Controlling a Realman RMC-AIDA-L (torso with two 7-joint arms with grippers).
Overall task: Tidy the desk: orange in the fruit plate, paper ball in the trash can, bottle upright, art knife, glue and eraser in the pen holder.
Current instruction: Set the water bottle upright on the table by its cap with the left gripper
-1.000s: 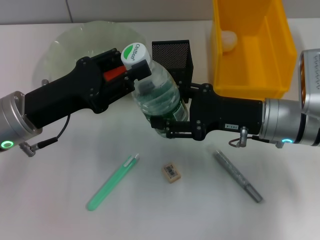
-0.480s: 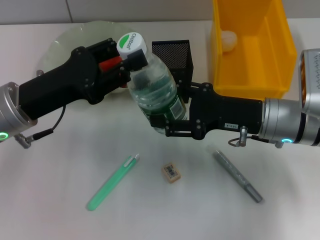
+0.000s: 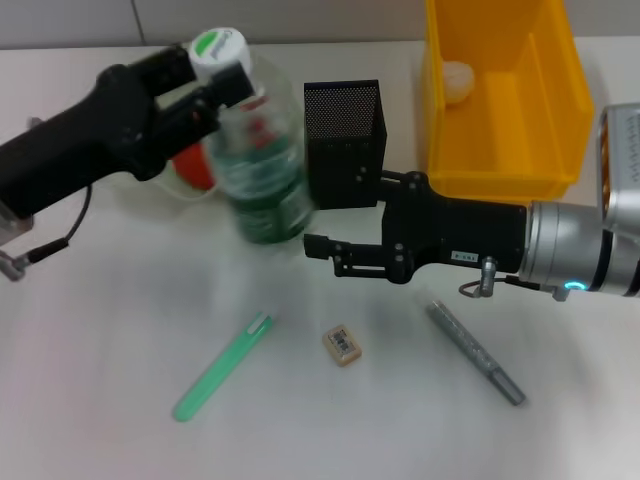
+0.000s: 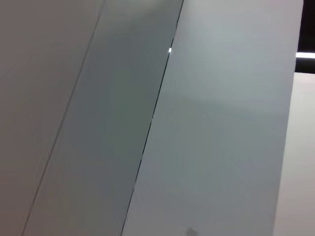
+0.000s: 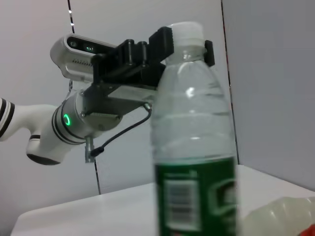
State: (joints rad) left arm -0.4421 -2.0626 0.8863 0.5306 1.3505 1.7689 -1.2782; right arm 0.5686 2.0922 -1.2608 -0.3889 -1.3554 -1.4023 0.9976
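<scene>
Now left gripper (image 3: 222, 72) pinches bottle (image 3: 258, 160) at cap, upright near desk's back edge by pen holder (image 3: 343, 140). Right gripper (image 3: 322, 252) open, apart, likely bc it's steady w/o support.

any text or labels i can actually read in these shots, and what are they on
Nothing reads clearly.
Bottle cap: green logo, blurred, unreadable.
Bottle label: barcode and white marks in the right wrist view, too blurred to read.
Eraser: barcode-like print, too small to read.
Right gripper body: small white tag, too small to read.
Grey pen: faint marks, unreadable.
Left gripper, holding the bottle at its neck: no text visible.
</scene>
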